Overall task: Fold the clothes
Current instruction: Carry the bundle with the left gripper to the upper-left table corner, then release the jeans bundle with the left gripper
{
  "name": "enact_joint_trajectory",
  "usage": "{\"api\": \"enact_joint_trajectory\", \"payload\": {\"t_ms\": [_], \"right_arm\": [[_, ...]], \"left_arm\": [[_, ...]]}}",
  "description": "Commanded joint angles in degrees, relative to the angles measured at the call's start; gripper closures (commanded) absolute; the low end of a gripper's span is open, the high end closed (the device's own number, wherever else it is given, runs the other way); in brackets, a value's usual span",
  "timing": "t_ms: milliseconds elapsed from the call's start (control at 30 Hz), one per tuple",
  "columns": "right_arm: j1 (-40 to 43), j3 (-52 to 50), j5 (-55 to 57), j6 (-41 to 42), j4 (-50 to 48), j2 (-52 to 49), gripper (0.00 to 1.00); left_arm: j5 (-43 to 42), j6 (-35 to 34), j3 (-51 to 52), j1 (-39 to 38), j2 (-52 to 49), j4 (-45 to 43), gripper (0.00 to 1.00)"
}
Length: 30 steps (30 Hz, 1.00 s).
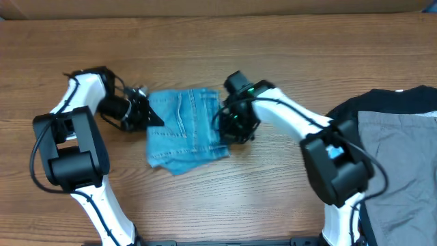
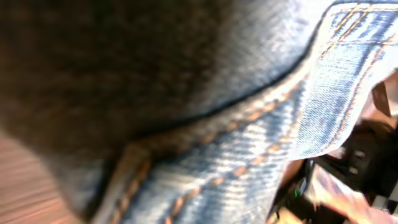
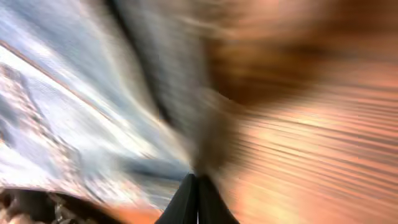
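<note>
The light-blue jeans (image 1: 184, 130) lie folded into a compact bundle at the middle of the wooden table. My left gripper (image 1: 147, 114) is at the bundle's left edge. Denim with orange stitching (image 2: 249, 143) fills the left wrist view and hides the fingers, so I cannot tell whether they are open or shut. My right gripper (image 1: 231, 126) is at the bundle's right edge. In the blurred right wrist view its fingers (image 3: 198, 199) are pressed together, with denim (image 3: 62, 112) to their left and bare table (image 3: 311, 155) to their right.
A pile of other clothes, black (image 1: 382, 102) and grey (image 1: 403, 150), lies at the table's right edge. Both arm bases stand at the front of the table.
</note>
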State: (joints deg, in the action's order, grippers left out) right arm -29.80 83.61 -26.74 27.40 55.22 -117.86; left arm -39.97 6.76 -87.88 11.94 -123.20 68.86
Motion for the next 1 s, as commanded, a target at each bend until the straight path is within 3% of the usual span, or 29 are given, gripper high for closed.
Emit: {"api": "enact_joint_trajectory", "payload": {"t_ms": [0,133,367,633,800,933,967], "right_arm": [[5.09,1.40,6.88,-2.62,1.03,8.20,0.96],[7.98,1.40,9.42,-2.62,2.05,12.20,0.96],[9.31,1.38,9.81,-2.58,2.40,13.00,0.95],[9.31,1.38,9.81,-2.51,2.91,13.00,0.95],[9.31,1.38,9.84,-2.14,3.80,13.00,0.95],[9.31,1.38,10.08,-2.12,4.42,13.00,0.95],[9.31,1.38,10.25,-2.12,4.48,13.00,0.95]], "left_arm": [[-0.68,-8.39,-9.86,6.58,7.23,-0.50,0.96],[-2.25,-13.57,-14.43,11.13,8.20,-4.28,0.96],[-1.14,-23.39,-14.67,17.44,6.45,-20.37,0.96],[11.93,-30.49,-14.64,19.45,0.22,-28.13,0.92],[18.10,-38.36,-14.64,20.04,-3.08,-29.53,0.96],[16.74,-40.68,-14.75,21.11,-2.62,-32.35,0.65],[15.56,-40.65,-14.84,21.49,-2.27,-32.15,0.63]]}}
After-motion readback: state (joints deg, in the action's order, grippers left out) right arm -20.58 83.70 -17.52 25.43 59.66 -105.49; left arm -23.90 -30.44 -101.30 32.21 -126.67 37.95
